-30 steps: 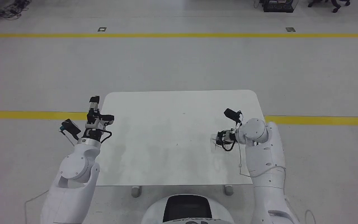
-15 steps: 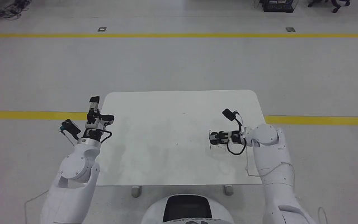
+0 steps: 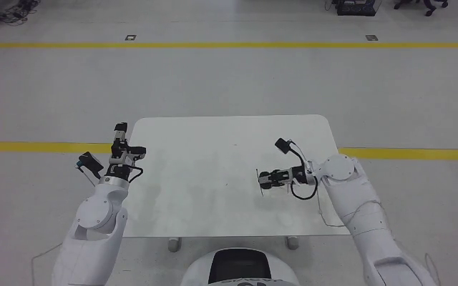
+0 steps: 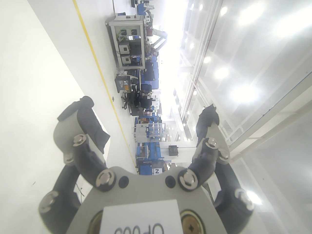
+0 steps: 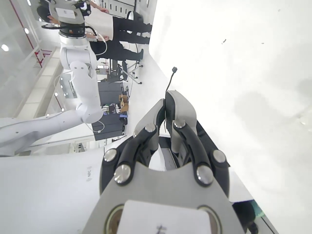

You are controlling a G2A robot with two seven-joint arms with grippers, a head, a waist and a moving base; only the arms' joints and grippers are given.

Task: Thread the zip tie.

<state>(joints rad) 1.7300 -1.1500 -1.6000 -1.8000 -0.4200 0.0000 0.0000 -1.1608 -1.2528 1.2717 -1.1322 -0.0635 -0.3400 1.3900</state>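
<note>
White worktop (image 3: 215,136): right hand (image 5: 165,101) clamped on black zip tie (image 5: 171,76), head poking past the tips; left hand (image 4: 146,105) wide open, empty.

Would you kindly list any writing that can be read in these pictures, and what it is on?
"N": small white sign in the room behind.
White label on the left gripper: upside down and cut by the picture's edge, not readable whole.
Second label on the right gripper: cut off too, unreadable.

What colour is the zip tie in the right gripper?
Black zip tie; clearest in right wrist view.
</note>
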